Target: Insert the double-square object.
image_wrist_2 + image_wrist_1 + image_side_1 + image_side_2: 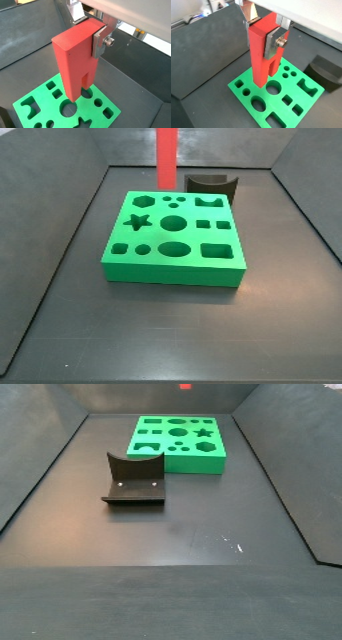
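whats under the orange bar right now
The green block with its shaped holes lies below the double-square object, held in the gripper. The holes directly beneath its prongs are hidden.

1. The gripper [266,36] hangs above the block [278,95], its fingers [276,42] clamped on the upper part of the bar [261,52].
2. The bar stands upright, prongs down, clear above the block [174,238].
3. In a side view the fixture [134,481] sits on the floor [174,534] just in front of the block [181,442].
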